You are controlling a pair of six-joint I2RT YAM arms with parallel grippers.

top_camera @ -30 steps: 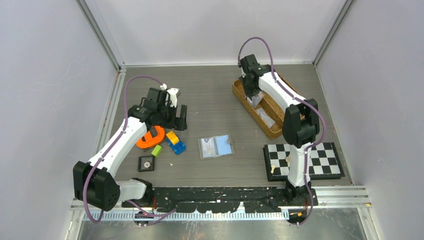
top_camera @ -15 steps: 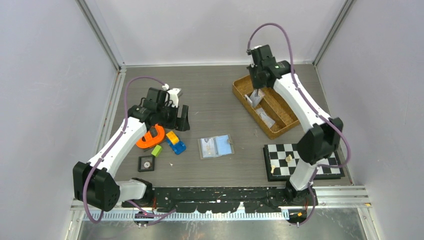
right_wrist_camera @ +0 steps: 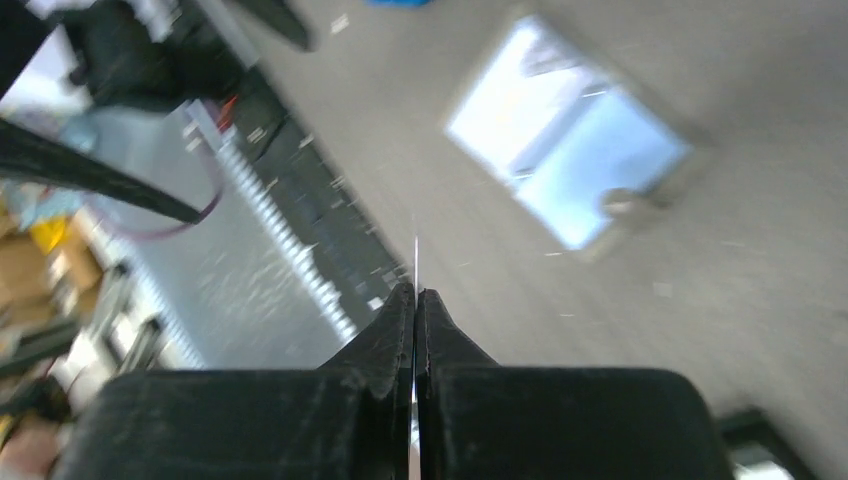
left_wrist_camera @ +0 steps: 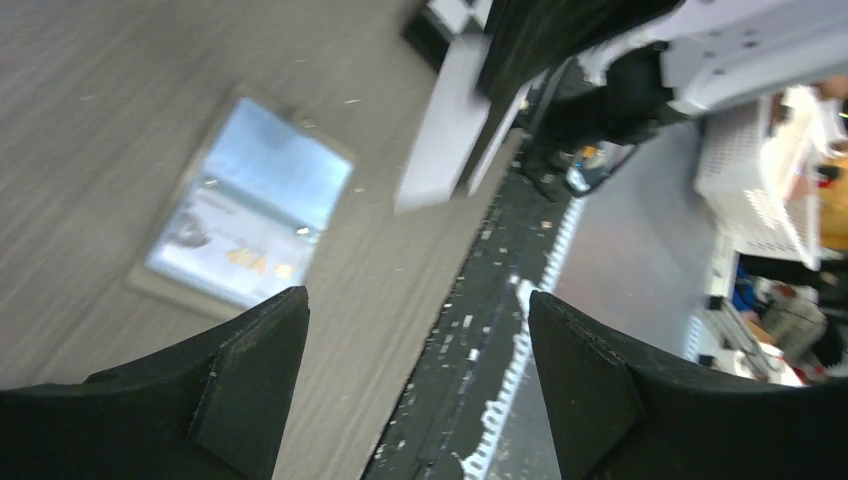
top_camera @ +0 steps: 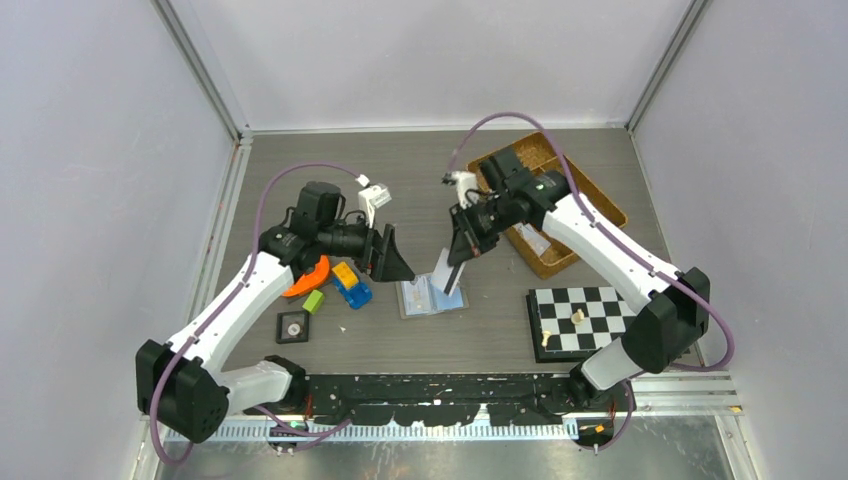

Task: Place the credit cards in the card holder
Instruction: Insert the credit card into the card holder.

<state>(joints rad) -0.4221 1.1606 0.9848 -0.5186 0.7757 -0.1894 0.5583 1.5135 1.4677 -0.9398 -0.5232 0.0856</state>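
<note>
Between the fingers of the right gripper, a credit card is being clamped by its upper end, the jaws being pressed together on it. The card is being held steeply tilted, its lower end pointing down at the card holder. From above, that lower end is being seen over the holder, a little right of its middle; whether contact is being made cannot be told. In the right wrist view the card is being shown edge-on as a fine pale line, with the holder up and to the right of it.

The left gripper is being kept wide apart, and nothing is being gripped by it. It is being held just beside the far left corner of the holder, facing the right gripper. In the left wrist view the holder is being framed above the left finger, and the clamped card above the gap between the two fingers.

The card holder is being left open and flat on the grey table, light blue inside facing up, toward the near middle. A second credit card is being held in the wicker tray at the far right, well apart from the holder. A chessboard is being kept at the near right. Left of the holder, a blue and yellow toy car, a green block, an orange object and a black tile are being kept grouped together.
</note>
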